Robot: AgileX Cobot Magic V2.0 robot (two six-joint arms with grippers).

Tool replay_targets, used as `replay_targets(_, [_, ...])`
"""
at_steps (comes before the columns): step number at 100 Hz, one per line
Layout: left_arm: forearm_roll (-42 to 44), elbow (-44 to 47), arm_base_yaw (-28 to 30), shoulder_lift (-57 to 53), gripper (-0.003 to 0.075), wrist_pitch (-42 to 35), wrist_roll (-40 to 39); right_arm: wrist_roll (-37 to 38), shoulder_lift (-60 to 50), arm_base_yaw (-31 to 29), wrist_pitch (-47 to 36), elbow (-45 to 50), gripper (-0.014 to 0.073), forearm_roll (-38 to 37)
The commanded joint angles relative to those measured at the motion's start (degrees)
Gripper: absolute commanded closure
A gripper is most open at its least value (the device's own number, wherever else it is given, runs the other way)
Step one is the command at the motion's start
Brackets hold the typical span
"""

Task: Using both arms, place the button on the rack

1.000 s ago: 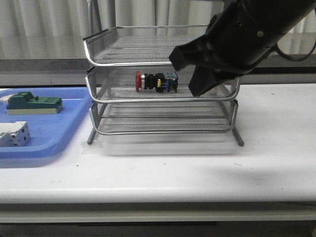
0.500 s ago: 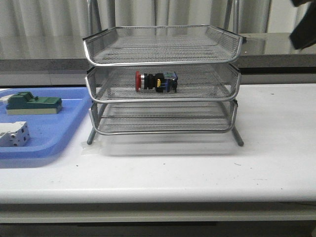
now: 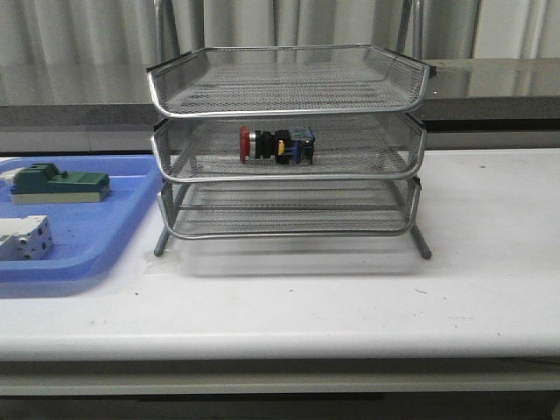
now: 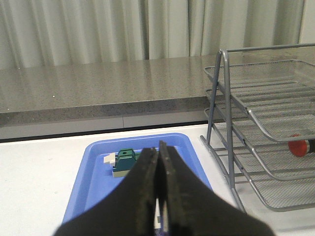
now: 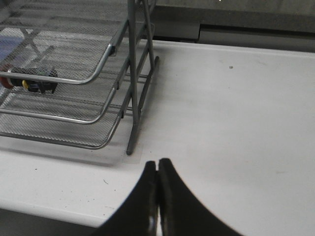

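Note:
The button (image 3: pixel 276 144), red head pointing left, lies on its side on the middle tier of the silver wire-mesh rack (image 3: pixel 289 112). The left wrist view catches only its red head (image 4: pixel 300 147) inside the rack (image 4: pixel 256 113). In the right wrist view the button (image 5: pixel 30 82) shows behind the rim of the rack (image 5: pixel 98 73). My left gripper (image 4: pixel 158 150) is shut and empty above the blue tray. My right gripper (image 5: pixel 158 164) is shut and empty over bare table, clear of the rack. Neither arm shows in the front view.
A flat blue tray (image 3: pixel 96 245) sits left of the rack, holding a green block (image 3: pixel 59 184) and a white-grey terminal block (image 3: pixel 24 238). A grey ledge and curtains run behind the white table (image 3: pixel 350 297).
One second ago my right arm hung in front of the rack beside the button. It has pulled away to the upper right and out of the front view. The button stays on the middle tier.

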Motion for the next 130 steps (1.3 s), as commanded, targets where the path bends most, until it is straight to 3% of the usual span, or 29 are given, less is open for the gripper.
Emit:
replay_targets(1, [-1.1,-1.52,0.02,0.44,0.0741,-3.62,-0.67,-0.07,-3.99,-0.39,-3.62,0.54,0.0651,-0.24])
replay_targets(22, [-1.1,-1.52,0.02,0.44,0.0741,-3.62,-0.67,-0.07,-10.54,-0.39,-3.66,3.04,0.0651,-0.24])
replay_targets(114, [-1.1,-1.52,0.02,0.44,0.0741,-3.62,-0.67,-0.07,-10.81,-0.29,-3.62,3.42,0.0651,-0.24])
replay_targets(130, [-1.1,-1.52,0.02,0.44,0.0741,-3.62,-0.67,1.55,-12.57,-0.29,-8.25,6.79,0.0651,-1.22])
